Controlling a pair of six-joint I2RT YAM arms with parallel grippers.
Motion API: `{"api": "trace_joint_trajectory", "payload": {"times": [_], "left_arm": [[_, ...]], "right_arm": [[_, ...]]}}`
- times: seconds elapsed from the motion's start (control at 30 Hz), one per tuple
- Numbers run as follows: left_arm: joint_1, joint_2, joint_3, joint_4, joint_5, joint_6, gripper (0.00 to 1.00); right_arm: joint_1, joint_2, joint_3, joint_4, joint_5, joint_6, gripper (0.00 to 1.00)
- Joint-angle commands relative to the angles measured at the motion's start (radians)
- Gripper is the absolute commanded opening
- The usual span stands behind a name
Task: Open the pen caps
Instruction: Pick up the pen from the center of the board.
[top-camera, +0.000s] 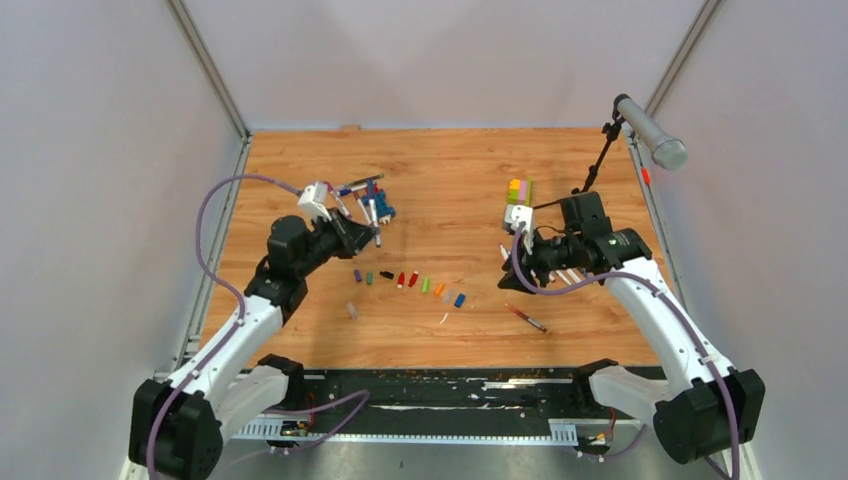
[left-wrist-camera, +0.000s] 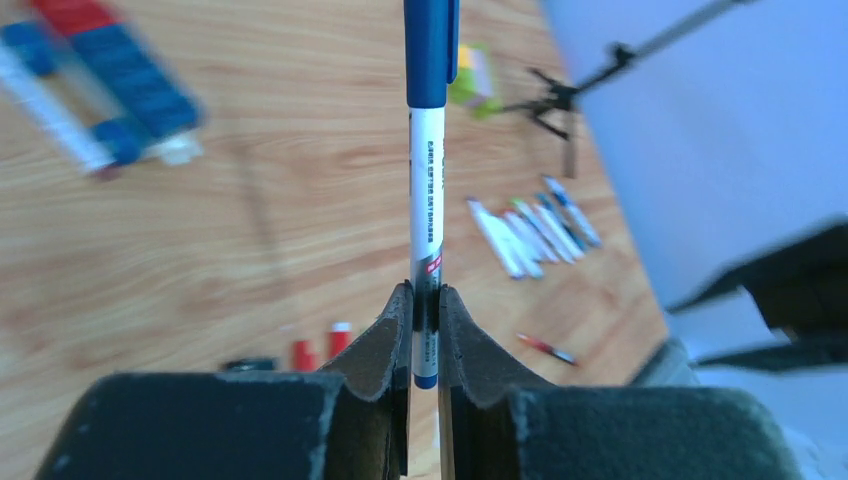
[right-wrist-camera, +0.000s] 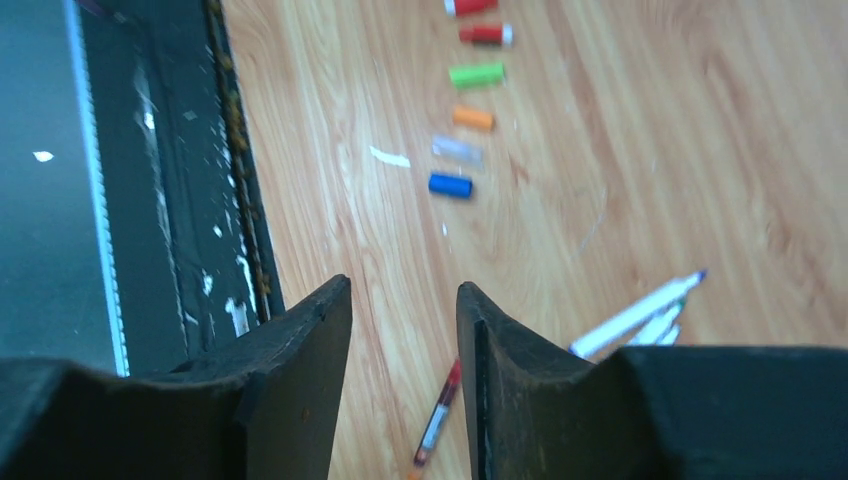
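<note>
A wood-grain table (top-camera: 450, 170) sat inside pale walls, with a scuffed black rail (top-camera: 430, 385) along its near edge where both arms were bolted. Just beyond the rail a red pen (top-camera: 526, 318) lay alone toward the right. A row of loose caps (top-camera: 410, 282) in purple, green, red, orange and blue ran across the middle, each apart from the next. The right gripper (right-wrist-camera: 403, 300) hung above the table near the red pen, its jaws parted with nothing between them. A cluster of uncapped pens (left-wrist-camera: 530, 230) lay side by side beneath that arm. The left gripper (left-wrist-camera: 425, 300) was clamped on the tail of a blue pen (left-wrist-camera: 427, 200), whose white barrel stuck straight out past the fingertips. Its blue cap (left-wrist-camera: 430, 50) sat on the far end. The step in hand looked like uncapping this pen. To do it well, the right jaws should probably close on the cap alone, clear of the barrel, and pull straight along the pen's axis. The left grip sat so near the tail that a sideways tug could lever the pen loose. The left arm reached forward and inward, elbow raised, and the right arm bent inward toward it. Farther off stood a toy brick figure (top-camera: 380, 205), a block stack (top-camera: 520, 190) and a microphone (top-camera: 650, 130).
</note>
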Motion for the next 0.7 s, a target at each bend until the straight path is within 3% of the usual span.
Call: {"api": "trace_joint_trajectory", "payload": {"times": [0.0, 0.27, 0.53, 0.67], "left_arm": [[-0.165, -0.096, -0.060, 0.381, 0.056, -0.060, 0.00], [-0.458, -0.068, -0.107, 0.610, -0.148, -0.057, 0.00], [-0.621, 0.027, -0.086, 0.728, -0.284, -0.029, 0.00], [-0.678, 0.068, -0.067, 0.743, -0.335, -0.007, 0.00]], "right_arm": [[-0.005, -0.020, 0.089, 0.103, -0.278, 0.049, 0.46], [-0.005, -0.007, 0.180, 0.322, -0.449, 0.412, 0.54], [-0.005, 0.010, 0.089, 0.710, -0.465, 0.952, 0.57], [-0.005, 0.023, 0.024, 0.857, -0.449, 1.119, 0.59]]}}
